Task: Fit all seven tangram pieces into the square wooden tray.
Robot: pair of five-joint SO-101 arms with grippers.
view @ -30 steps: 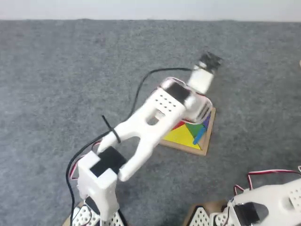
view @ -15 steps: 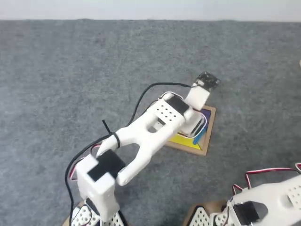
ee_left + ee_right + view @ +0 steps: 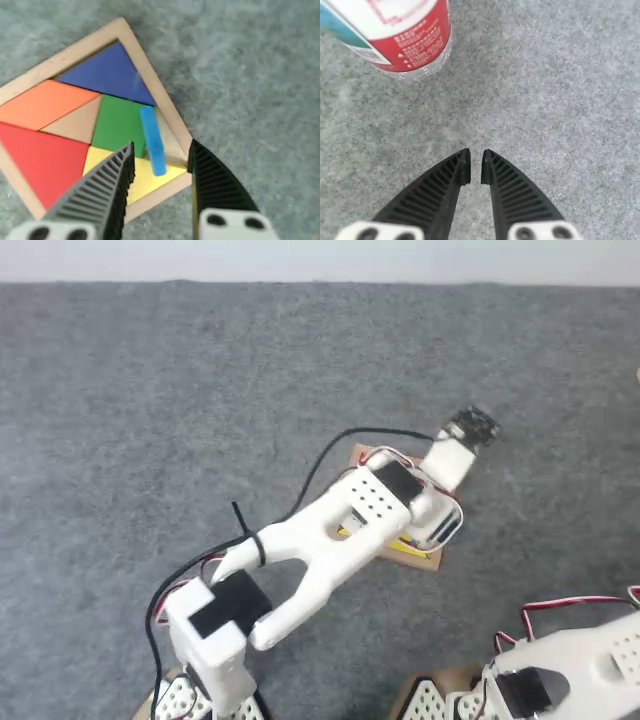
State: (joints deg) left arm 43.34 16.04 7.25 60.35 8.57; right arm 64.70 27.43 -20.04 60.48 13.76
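The square wooden tray (image 3: 65, 60) holds a dark blue triangle (image 3: 110, 72), an orange piece (image 3: 45, 102), a tan piece (image 3: 72, 122), a green piece (image 3: 117, 125), a red triangle (image 3: 45, 160) and a yellow piece (image 3: 145, 177). A light blue piece (image 3: 152, 137) stands tilted on its edge along the tray's side beside the green piece, not flat. My left gripper (image 3: 161, 150) is open just above the tray, its fingers either side of the light blue piece's end. In the high view the left arm (image 3: 350, 520) covers most of the tray (image 3: 425, 558). My right gripper (image 3: 475, 170) is shut and empty above the carpet.
Grey carpet covers the table all around the tray. A bottle (image 3: 395, 35) with a red label stands ahead of the right gripper. The right arm (image 3: 570, 670) rests low at the near right corner of the high view.
The left arm has swung to the right and come down over the tray, hiding more of it. The right arm has stayed still.
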